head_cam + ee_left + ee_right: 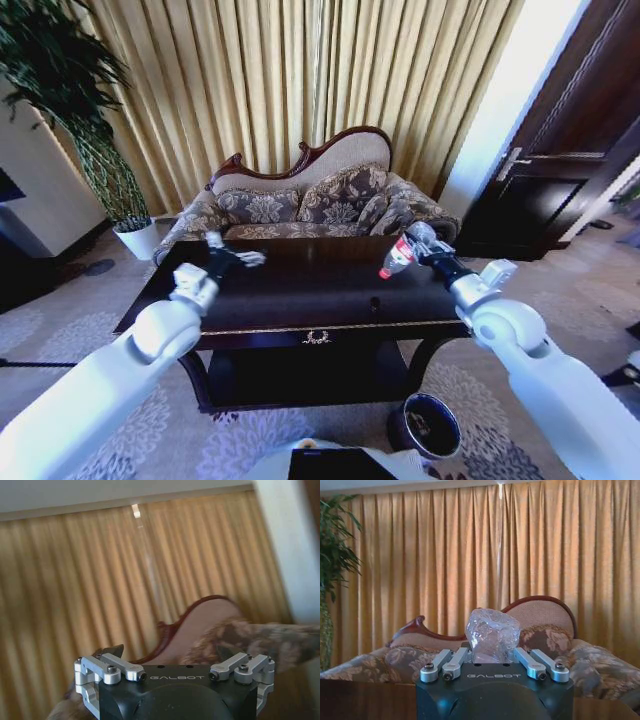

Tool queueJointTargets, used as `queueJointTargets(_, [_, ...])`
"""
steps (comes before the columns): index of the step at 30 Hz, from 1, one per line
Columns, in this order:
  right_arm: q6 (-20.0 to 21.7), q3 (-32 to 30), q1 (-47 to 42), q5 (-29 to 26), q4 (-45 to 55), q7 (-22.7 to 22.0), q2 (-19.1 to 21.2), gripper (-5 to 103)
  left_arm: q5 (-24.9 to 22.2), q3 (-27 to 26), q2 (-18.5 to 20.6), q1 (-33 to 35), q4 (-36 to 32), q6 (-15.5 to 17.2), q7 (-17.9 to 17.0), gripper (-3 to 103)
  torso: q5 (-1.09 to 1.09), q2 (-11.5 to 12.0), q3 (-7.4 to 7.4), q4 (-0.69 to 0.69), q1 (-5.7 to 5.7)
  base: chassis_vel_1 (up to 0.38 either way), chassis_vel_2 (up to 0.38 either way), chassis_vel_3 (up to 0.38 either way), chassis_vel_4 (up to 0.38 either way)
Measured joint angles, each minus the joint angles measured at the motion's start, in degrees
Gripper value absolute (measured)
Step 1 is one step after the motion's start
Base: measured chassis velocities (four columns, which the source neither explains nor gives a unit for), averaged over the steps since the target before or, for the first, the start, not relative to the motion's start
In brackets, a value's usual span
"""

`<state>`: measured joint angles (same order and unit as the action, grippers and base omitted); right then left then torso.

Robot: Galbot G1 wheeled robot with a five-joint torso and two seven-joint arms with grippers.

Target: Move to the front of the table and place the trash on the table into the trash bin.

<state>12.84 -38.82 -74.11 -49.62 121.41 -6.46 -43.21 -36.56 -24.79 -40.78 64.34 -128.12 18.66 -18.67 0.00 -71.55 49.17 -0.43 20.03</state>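
Two arms reach out from us over the table (300,300). Nearest, low on our right, we see the trash bin (425,427) on the patterned carpet, just off the table's front right leg, dark rim with something inside we can't make out. Next is the table front edge with gold trim and the brass ring-pull drawer (316,338), lower shelf under it.

Right gripper (413,246) is over the table's far right part, lifted off the surface, jaws clamped on the clear plastic bottle (398,258); red cap and label end points down and toward our left. In the right wrist view the crinkled clear bottle body (491,635) sits between the finger links, gripped narrow.

Left gripper (222,258) is over the far left part of the table, and nothing is at its tip. The pincer is open and empty; the left wrist view has the finger links (115,669). One small dark bit (375,302) lies on the tabletop right of centre, too small to identify.

Beyond the table: floral sofa (312,205) with carved wood back, close behind the far edge. Gold curtains (300,80) behind it. Potted plant (100,150) in a white pot far left, dark door (570,150) far right.
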Motion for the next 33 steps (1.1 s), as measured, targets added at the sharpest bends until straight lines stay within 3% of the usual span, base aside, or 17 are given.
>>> queueJointTargets(2, [0.1, -1.9, -2.1, 0.0, 0.8, -0.7, 0.1, 26, -1.9, -7.2, -1.7, 4.5, -0.3, 1.9, 0.2, 100, -0.03, 0.0, 0.0, 0.01, 0.0, 0.0, 0.0, 0.0, 0.0])
queueJointTargets(3, [0.1, -1.9, -2.1, 0.0, 0.8, -0.7, 0.1, 26, -1.9, -7.2, -1.7, 4.5, -0.3, 1.9, 0.2, 100, -0.03, 0.0, 0.0, 0.01, 0.0, 0.0, 0.0, 0.0, 0.0])
queueJointTargets(5, [0.1, -3.9, -4.4, 0.0, 1.6, -1.2, -0.1, 26, -4.4, -13.0, -2.8, 7.7, -0.3, 3.0, 0.4, 100, -0.02, 0.0, -0.01, 0.01, 0.0, 0.0, 0.0, 0.0, 0.0])
queueJointTargets(8, [0.1, -5.5, -6.5, 0.1, 2.1, -1.3, -0.7, 26, -6.0, -17.0, -3.8, 9.7, -0.1, 3.5, 0.8, 100, -0.01, 0.0, 0.0, 0.01, 0.0, 0.0, 0.0, 0.0, 0.0])
queueJointTargets(12, [-0.2, -8.9, -12.7, 2.3, 3.7, -1.4, -3.5, 26, -7.8, -25.3, -8.2, 15.5, -0.8, 5.2, 2.4, 100, 0.0, 0.0, 0.0, -0.01, 0.01, 0.0, 0.0, 0.0, 0.0])
queueJointTargets(21, [-0.7, -13.4, -18.8, 2.9, 10.7, -1.3, -5.5, 26, -10.3, -33.4, -14.1, 24.2, -5.3, 6.9, 5.1, 100, 0.0, 0.0, 0.0, 0.0, 0.01, 0.0, 0.0, 0.0, 0.0])
queueJointTargets(33, [0.2, -13.8, -21.8, 4.4, 16.3, -1.3, -7.6, 26, -12.2, -36.2, -14.2, 27.0, -10.8, 9.9, 6.1, 100, 0.0, 0.0, 0.0, 0.0, 0.0, 0.0, 0.0, 0.0, 0.0])
